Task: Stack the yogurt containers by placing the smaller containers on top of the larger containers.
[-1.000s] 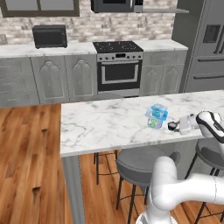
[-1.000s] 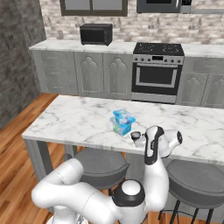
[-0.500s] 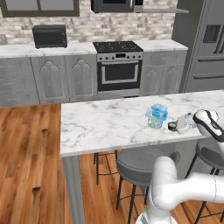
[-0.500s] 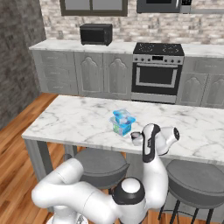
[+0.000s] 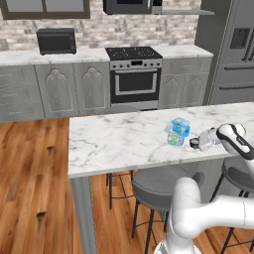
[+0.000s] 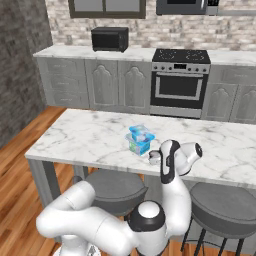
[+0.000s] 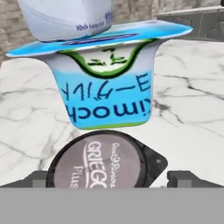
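- Hand view: the smaller container (image 7: 65,19) sits on top of the larger container (image 7: 107,83), both upright, straight ahead of the fingers (image 7: 186,178).
- Fingers stand fully open, gripping nothing; a dark round lid (image 7: 98,162) lies between them and the stack.
- Left base view: the stack rests on the marble tabletop (image 5: 119,141), just beside the gripper (image 5: 195,144).
- Judgement: stacking appears done; retreat should run straight back.
- Room: kitchen, oven (image 6: 180,87), stools (image 5: 158,183).

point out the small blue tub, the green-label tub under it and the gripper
small blue tub (image 5: 179,124), left base view, its lid
green-label tub (image 7: 107,94), hand view, its printed side wall
gripper (image 5: 194,144), left base view, between its fingertips
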{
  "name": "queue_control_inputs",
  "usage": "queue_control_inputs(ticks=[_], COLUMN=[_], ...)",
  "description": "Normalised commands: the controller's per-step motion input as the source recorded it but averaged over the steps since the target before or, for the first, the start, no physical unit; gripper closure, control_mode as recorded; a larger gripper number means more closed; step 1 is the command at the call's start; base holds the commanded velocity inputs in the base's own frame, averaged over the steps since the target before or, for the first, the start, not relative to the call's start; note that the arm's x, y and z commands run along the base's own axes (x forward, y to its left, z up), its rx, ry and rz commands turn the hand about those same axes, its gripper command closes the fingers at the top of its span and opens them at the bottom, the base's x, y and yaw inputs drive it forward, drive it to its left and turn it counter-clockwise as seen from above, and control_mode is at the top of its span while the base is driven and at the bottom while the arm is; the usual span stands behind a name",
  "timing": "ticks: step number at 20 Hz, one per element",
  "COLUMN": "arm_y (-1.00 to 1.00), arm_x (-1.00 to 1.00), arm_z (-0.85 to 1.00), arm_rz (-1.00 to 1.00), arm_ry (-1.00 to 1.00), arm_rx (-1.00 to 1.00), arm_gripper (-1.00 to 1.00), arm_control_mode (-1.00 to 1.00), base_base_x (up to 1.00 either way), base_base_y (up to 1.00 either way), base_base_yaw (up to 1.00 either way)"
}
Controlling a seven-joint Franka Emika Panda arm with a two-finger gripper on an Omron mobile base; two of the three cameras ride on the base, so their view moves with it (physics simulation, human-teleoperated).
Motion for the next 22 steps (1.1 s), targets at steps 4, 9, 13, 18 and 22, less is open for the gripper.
queue_control_inputs(ticks=[4, 9, 13, 18, 22], arm_y=[0.02, 0.01, -0.01, -0.01, -0.03], arm_x=[0.0, 0.0, -0.07, -0.17, -0.24], arm_z=[-0.04, 0.0, 0.0, 0.07, 0.31], arm_rz=[0.0, 0.0, 0.0, 0.0, 0.0], arm_ry=[0.02, 0.0, 0.0, 0.0, 0.0], arm_rx=[0.0, 0.0, 0.0, 0.01, 0.05], arm_gripper=[1.0, 1.0, 1.0, 1.0, 1.0], arm_control_mode=[-1.0, -1.0, -1.0, -1.0, -1.0], base_base_x=[0.0, 0.0, 0.0, 0.0, 0.0], base_base_y=[0.0, 0.0, 0.0, 0.0, 0.0], base_base_yaw=[0.0, 0.0, 0.0, 0.0, 0.0])
